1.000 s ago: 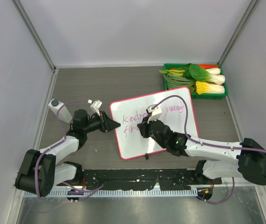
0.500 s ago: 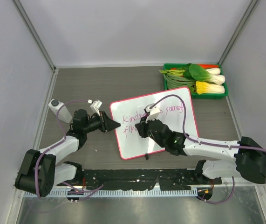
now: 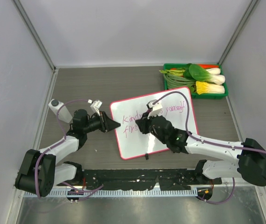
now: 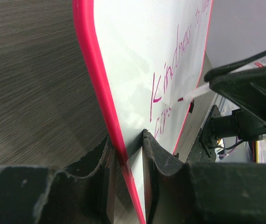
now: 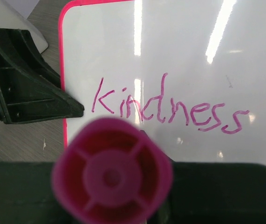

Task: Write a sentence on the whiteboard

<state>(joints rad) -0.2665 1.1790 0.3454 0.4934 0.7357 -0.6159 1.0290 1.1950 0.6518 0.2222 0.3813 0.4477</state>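
Mid-writing, on line 2. The whiteboard (image 3: 133, 142) lies mid-table (image 3: 77, 88). The left gripper (image 4: 128, 140) has its jaws clamped on the board's pink left edge, steadying it. The right gripper (image 3: 142, 127) is closed around the pink marker (image 5: 112, 175), with the tip near the end of "Firs", under "Kindness". The sentence (image 5: 165, 109) looks unfinished. Next move, probably: finish that word with light tip pressure, board held pinned.

- The top camera hangs high behind the rig and looks down on the whole worktop (image 3: 77, 84), from far off.
- My left wrist camera sits low and very close, sighting edge-on along the whiteboard (image 4: 137, 56).
- My right wrist camera looks down the marker (image 5: 112, 177) onto the board, close.
- All three views share the sentence (image 5: 170, 109).
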